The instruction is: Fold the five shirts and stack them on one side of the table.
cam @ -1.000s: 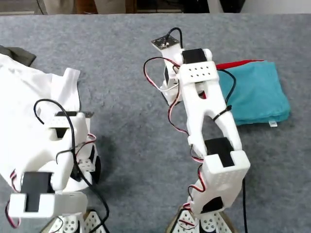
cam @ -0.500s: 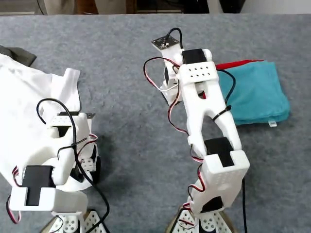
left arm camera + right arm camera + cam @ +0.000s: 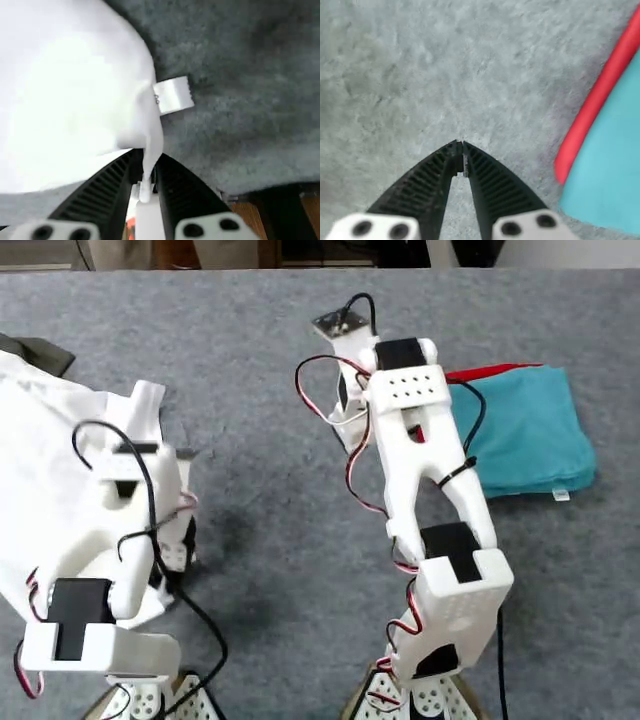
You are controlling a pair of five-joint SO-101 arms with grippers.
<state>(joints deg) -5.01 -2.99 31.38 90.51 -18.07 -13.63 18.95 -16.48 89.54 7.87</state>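
Observation:
A crumpled white shirt [image 3: 50, 460] lies spread at the table's left side, under my left arm [image 3: 125, 520]. My left gripper [image 3: 146, 167] is shut on the edge of the white shirt [image 3: 75, 90], close to its small sewn label [image 3: 172, 95]. A folded teal shirt [image 3: 525, 435] rests on a folded red shirt [image 3: 490, 371] at the right. My right gripper [image 3: 460, 150] is shut on nothing, low over the grey cloth just beside the red shirt's edge [image 3: 600, 90] and the teal shirt [image 3: 610, 170].
A dark green garment [image 3: 35, 350] pokes out behind the white shirt at the far left. Grey cloth [image 3: 250, 440] covers the table, bare between the two arms. The right arm [image 3: 410, 400] stretches up the middle, with loose wires alongside.
My left arm has swung away from its base, over the white shirt, pulling the held edge with it. The right arm and the teal stack have stayed put.

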